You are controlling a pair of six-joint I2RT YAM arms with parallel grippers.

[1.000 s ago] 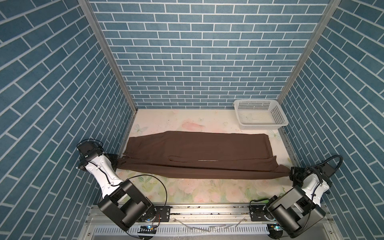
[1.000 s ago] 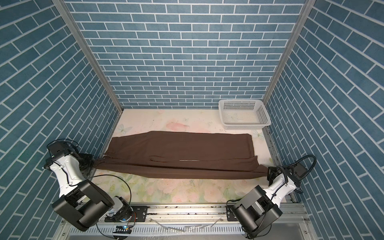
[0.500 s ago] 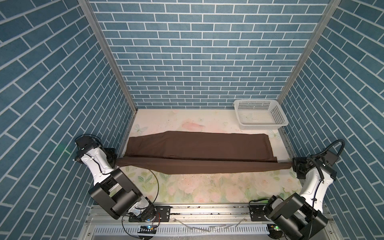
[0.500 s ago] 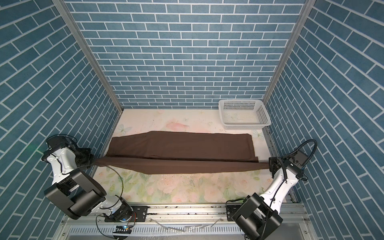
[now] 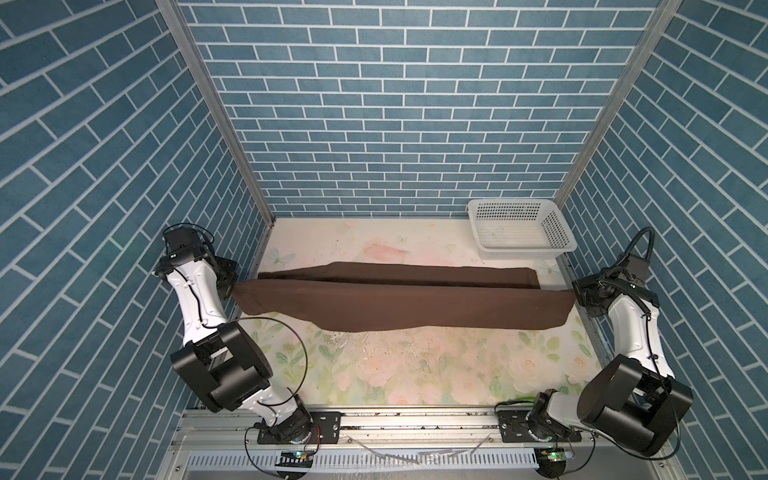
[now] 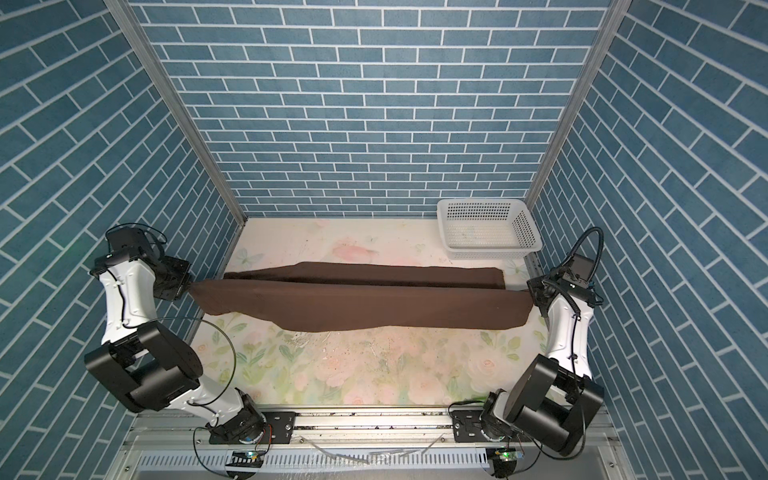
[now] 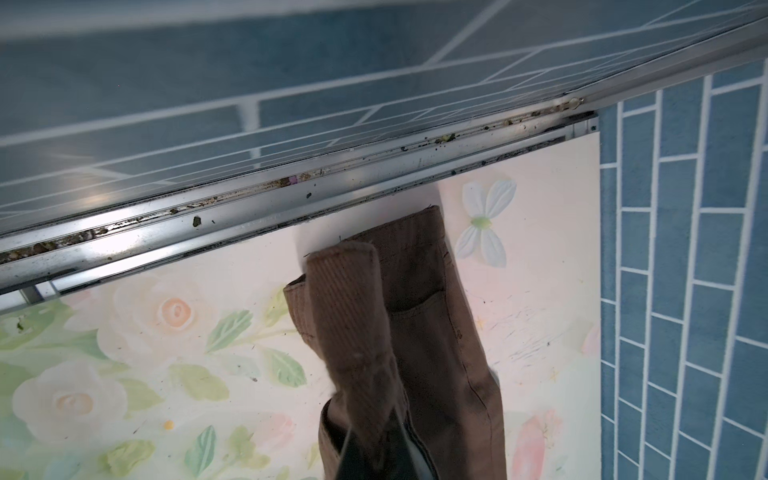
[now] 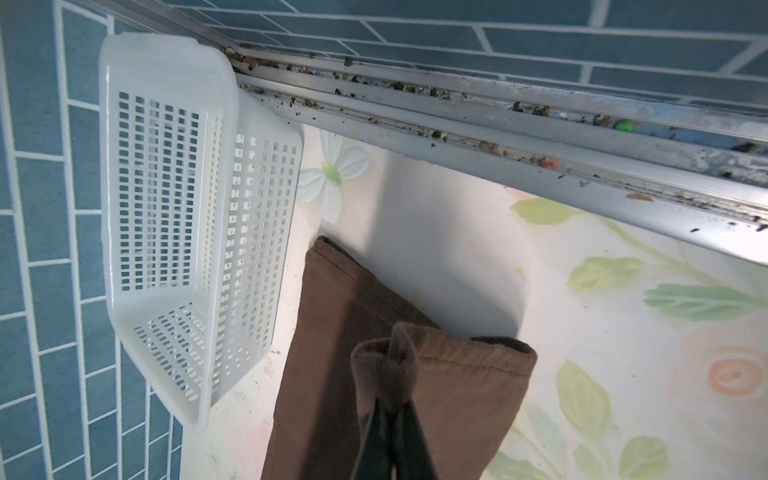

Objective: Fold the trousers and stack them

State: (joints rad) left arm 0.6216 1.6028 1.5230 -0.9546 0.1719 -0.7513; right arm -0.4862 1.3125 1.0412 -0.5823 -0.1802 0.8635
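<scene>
Left gripper [image 5: 235, 286] pinches the waist end of the trousers [image 5: 415, 305], and right gripper [image 5: 576, 293] pinches the hem end, so the nearer half hangs taut between them above the bench [image 5: 415, 370]. The farther half lies flat on the bench, its hem corner near the white basket [image 5: 521, 252], apart from it.
</scene>
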